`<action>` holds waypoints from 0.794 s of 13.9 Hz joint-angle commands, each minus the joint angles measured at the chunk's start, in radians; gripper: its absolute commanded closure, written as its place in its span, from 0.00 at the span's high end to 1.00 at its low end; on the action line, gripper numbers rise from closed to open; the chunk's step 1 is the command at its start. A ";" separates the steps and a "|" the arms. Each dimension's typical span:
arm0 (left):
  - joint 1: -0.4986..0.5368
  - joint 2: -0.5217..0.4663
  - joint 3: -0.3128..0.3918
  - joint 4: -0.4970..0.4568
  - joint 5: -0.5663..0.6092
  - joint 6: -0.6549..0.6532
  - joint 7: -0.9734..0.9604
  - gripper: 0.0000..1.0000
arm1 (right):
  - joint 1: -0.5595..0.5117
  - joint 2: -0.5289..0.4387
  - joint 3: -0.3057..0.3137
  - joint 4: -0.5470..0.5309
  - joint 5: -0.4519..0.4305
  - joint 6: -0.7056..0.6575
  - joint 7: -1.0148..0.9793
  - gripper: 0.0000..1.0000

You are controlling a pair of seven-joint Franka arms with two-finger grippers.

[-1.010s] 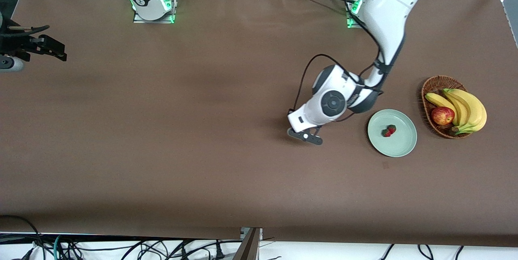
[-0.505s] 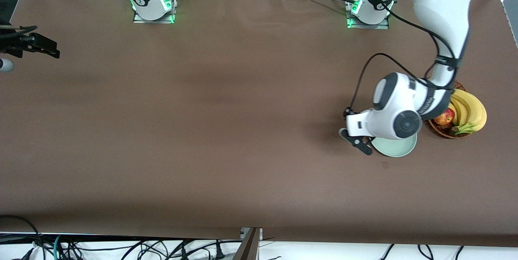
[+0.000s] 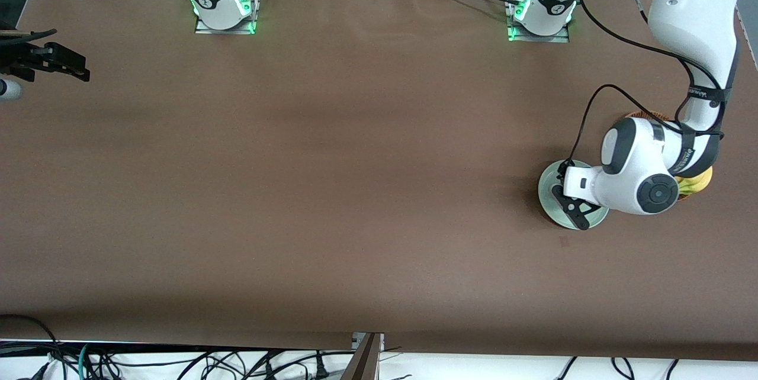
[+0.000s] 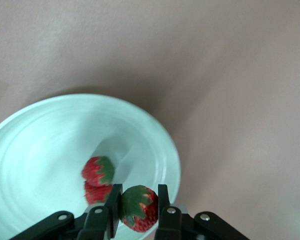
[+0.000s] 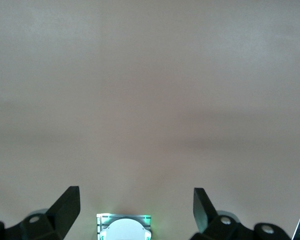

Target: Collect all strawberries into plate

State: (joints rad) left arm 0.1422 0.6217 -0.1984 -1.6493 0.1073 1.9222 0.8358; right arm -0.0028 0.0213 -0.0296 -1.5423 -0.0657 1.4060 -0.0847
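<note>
My left gripper (image 3: 569, 207) hangs over the pale mint-green plate (image 3: 548, 182), shut on a strawberry. In the left wrist view that red berry with a green top (image 4: 139, 209) sits pinched between the two black fingers, above the plate's rim. Two more strawberries (image 4: 98, 170) (image 4: 96, 193) lie together inside the plate (image 4: 40, 145). In the front view the left hand hides all the berries. My right gripper (image 3: 71, 66) waits at the right arm's end of the table, open and empty (image 5: 135, 196).
A brown wicker basket (image 3: 644, 115) with bananas (image 3: 702, 182) stands beside the plate, mostly covered by the left arm. A small dark spot (image 3: 564, 241) marks the brown cloth nearer the camera than the plate. The right arm's base (image 5: 123, 227) shows between the right fingers.
The left arm has swung from the table's middle toward its own end, carrying the strawberry to above the plate and covering the basket. The right gripper has barely shifted.
</note>
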 commanded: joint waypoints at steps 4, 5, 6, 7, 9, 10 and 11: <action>0.013 -0.068 -0.027 0.012 0.014 -0.058 0.055 1.00 | 0.006 0.016 -0.003 0.033 0.012 -0.019 0.002 1.00; 0.013 -0.098 -0.029 0.019 0.005 -0.095 0.054 1.00 | 0.006 0.016 -0.003 0.033 0.012 -0.018 0.003 1.00; 0.011 -0.131 -0.030 0.023 0.002 -0.110 0.043 1.00 | 0.007 0.016 -0.001 0.033 0.012 -0.019 0.005 1.00; 0.011 -0.158 -0.038 0.048 -0.020 -0.138 0.008 1.00 | 0.007 0.016 -0.001 0.033 0.012 -0.019 0.005 1.00; 0.010 -0.171 -0.050 0.142 -0.075 -0.260 -0.093 1.00 | 0.007 0.017 -0.001 0.033 0.010 -0.019 0.005 1.00; 0.010 -0.184 -0.064 0.202 -0.089 -0.329 -0.143 1.00 | 0.007 0.016 -0.001 0.033 0.010 -0.021 0.005 1.00; 0.007 -0.195 -0.078 0.254 -0.089 -0.376 -0.200 1.00 | 0.007 0.016 -0.001 0.033 0.010 -0.021 0.005 1.00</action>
State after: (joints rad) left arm 0.1529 0.4394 -0.2554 -1.4982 0.0378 1.6463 0.7266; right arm 0.0023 0.0268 -0.0298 -1.5409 -0.0657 1.4059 -0.0847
